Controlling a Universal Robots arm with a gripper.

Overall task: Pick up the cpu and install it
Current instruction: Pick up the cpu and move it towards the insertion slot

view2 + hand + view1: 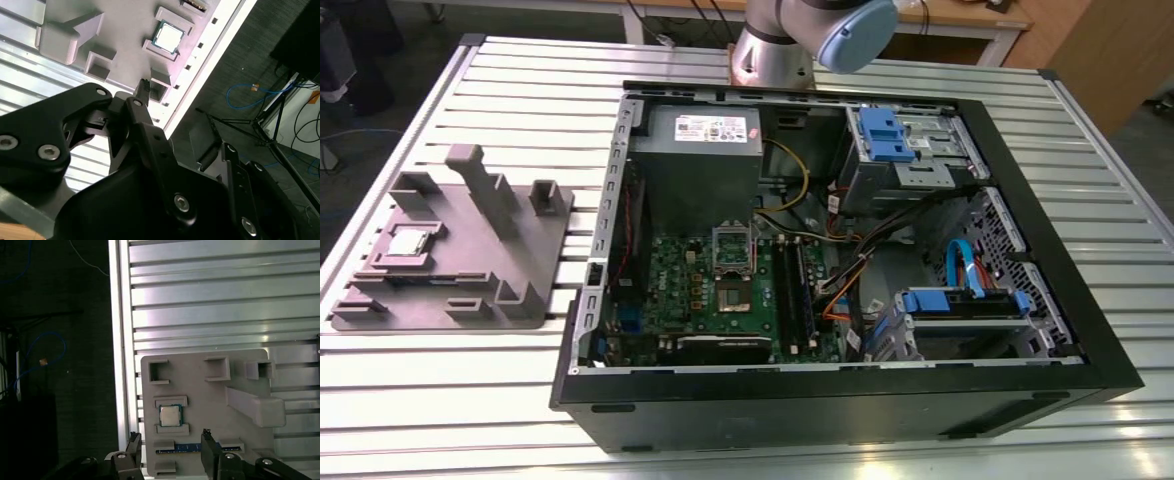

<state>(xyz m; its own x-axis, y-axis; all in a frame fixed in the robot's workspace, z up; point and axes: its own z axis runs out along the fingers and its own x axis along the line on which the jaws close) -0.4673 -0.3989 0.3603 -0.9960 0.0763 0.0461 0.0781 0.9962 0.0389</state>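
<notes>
The cpu (407, 243) is a small silvery square chip lying flat in a recess of the grey fixture plate (467, 290), on the slatted table at the exterior view's left. Both wrist views show the cpu (170, 415) (166, 37) from above, seated between two low grey ledges. My gripper (170, 436) hangs well above the fixture, open, its two black fingertips (206, 434) spread wider than the chip with nothing between them. The open computer case (587, 330) holds the green motherboard (707, 320), where a socket frame stands open.
The fixture carries tall grey blocks (491, 195) and several empty pockets (159, 371); a blue-green strip (187, 447) sits in a slot beside the cpu. The table edge (119, 340) runs close to the fixture, with dark floor and cables beyond. Cables and drive bays (907, 150) crowd the case.
</notes>
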